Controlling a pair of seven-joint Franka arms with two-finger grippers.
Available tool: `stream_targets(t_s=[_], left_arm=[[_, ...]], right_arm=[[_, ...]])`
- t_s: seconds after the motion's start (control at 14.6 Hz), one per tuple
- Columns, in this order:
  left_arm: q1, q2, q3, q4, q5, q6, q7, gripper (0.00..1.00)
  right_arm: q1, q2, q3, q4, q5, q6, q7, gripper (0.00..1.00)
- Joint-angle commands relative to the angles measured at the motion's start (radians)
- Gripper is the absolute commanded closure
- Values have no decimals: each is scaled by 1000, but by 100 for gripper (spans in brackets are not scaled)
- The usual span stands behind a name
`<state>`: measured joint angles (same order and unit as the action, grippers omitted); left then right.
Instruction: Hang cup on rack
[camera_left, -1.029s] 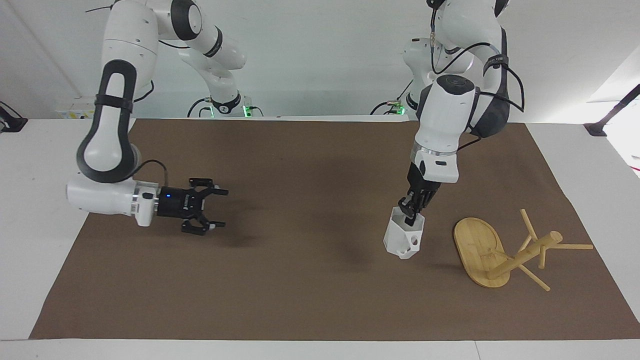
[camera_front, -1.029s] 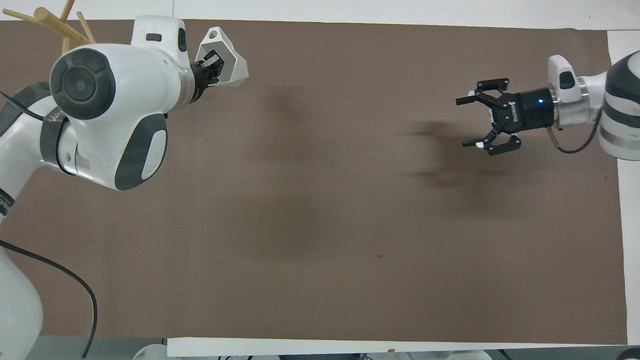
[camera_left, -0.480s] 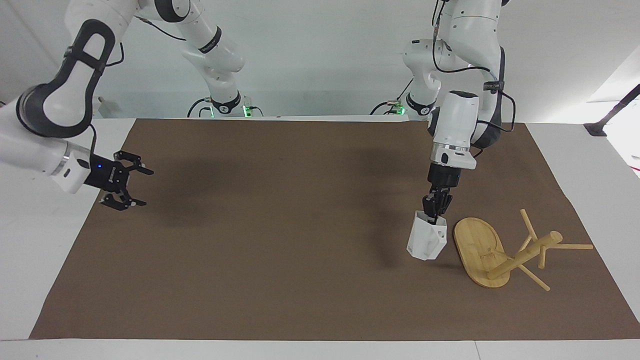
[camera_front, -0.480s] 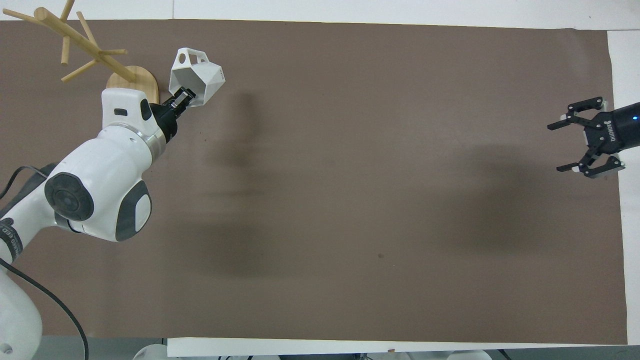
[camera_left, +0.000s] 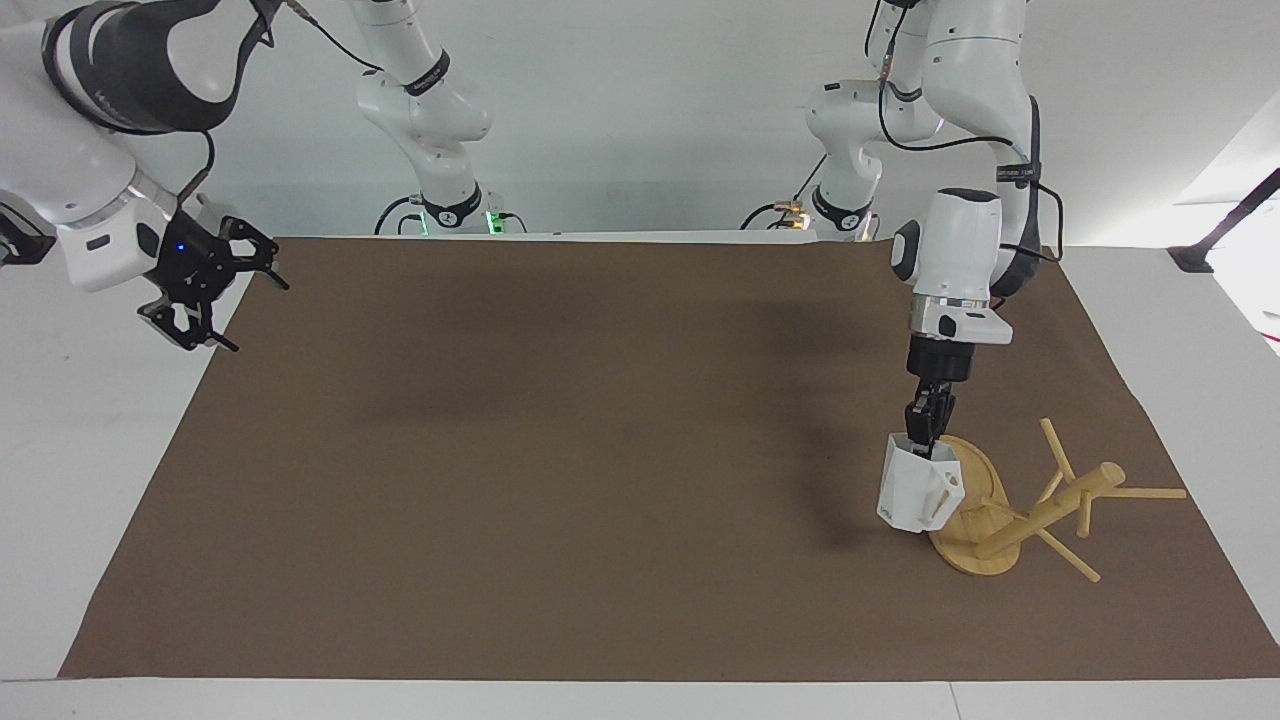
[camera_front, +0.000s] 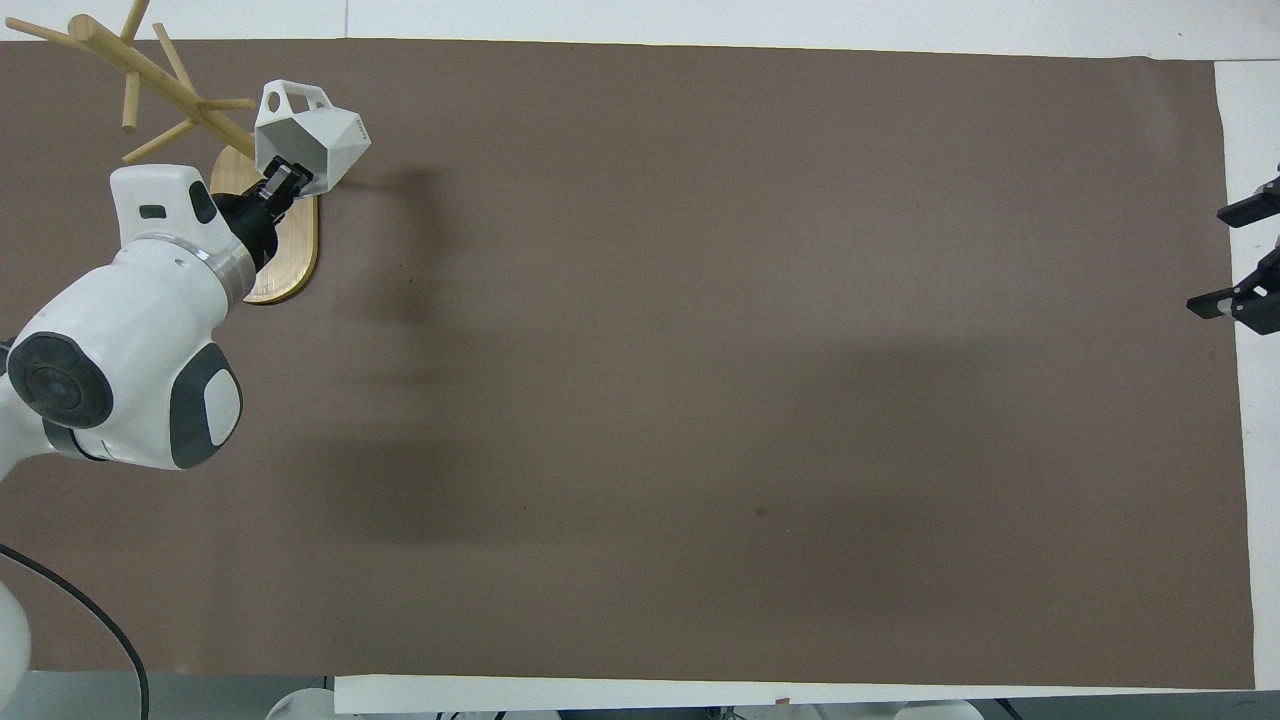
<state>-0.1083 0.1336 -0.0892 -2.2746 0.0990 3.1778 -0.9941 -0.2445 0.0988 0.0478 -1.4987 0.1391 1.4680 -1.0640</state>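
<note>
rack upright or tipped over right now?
Upright. The rack stands with its oval base flat on the brown mat and its post rising from it. The left pincer holds the cup over the base.

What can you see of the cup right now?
The cup is small, white and faceted, plastic-looking, tapering toward its bottom, with an angular handle pierced by holes. The left end effector is shut on its rim, holding it tipped well over in the air over the edge of the rack base, handle toward the post. It hangs on no peg yet.
</note>
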Motion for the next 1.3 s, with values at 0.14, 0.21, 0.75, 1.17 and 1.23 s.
stream_targets(t_s=[0.14, 0.21, 0.75, 1.17, 1.23], left_arm=[[61, 21, -14, 30, 25, 4, 9, 100], [64, 21, -14, 37, 25, 4, 9, 100], [111, 26, -12, 52, 13, -125, 2, 88], [117, -20, -1, 116, 10, -344, 3, 0], [119, -40, 0, 147, 11, -443, 11, 0]], right_arm=[[39, -71, 1, 32, -55, -127, 506, 0], [53, -71, 9, 55, -111, -146, 571, 0], [238, -123, -96, 19, -190, -179, 843, 0], [307, -163, -160, -40, -193, -164, 895, 0], [307, -147, -160, -32, -193, -163, 894, 0]])
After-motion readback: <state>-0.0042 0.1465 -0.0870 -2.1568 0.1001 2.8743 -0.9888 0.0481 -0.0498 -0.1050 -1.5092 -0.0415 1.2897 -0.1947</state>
